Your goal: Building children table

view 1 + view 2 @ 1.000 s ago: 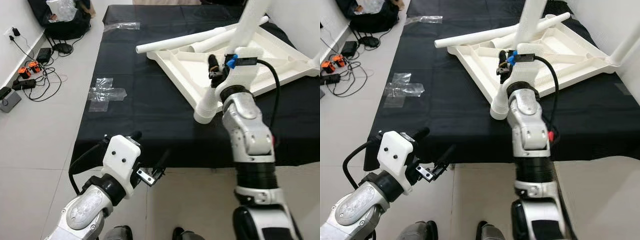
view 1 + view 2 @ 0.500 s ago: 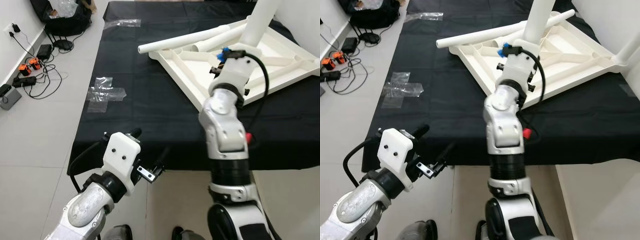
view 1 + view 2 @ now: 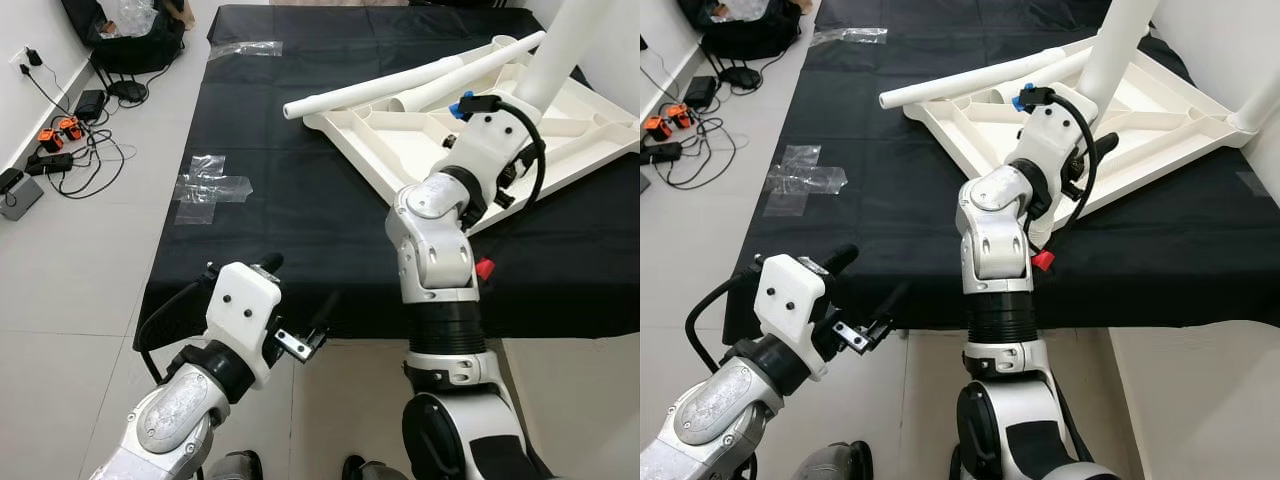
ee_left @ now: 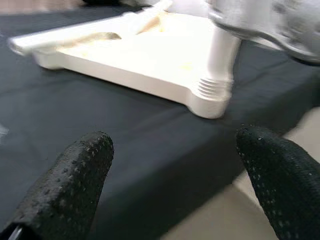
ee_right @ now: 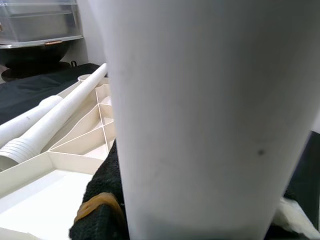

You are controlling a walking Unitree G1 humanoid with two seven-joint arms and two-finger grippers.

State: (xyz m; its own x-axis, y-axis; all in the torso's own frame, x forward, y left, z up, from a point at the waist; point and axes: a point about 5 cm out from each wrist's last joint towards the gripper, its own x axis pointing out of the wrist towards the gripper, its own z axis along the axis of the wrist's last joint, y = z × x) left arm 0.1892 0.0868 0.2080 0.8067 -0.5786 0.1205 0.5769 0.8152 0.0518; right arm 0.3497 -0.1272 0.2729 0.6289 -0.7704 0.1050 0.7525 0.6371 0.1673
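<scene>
Legible text: none found | labels, brands, numbers, signs – none readable on any surface in view | small items at the wall – too blurred.

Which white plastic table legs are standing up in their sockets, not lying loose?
The thick white leg rising at the right gripper, and the one at the tabletop's right corner. The two other white legs lie flat across the upturned white tabletop.

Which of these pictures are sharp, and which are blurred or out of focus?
Both eye views are sharp and evenly lit. Left wrist view: the upturned table top is motion-blurred, but the fingers are sharp. Right wrist view: the table leg is too near, featureless and out of focus.
</scene>
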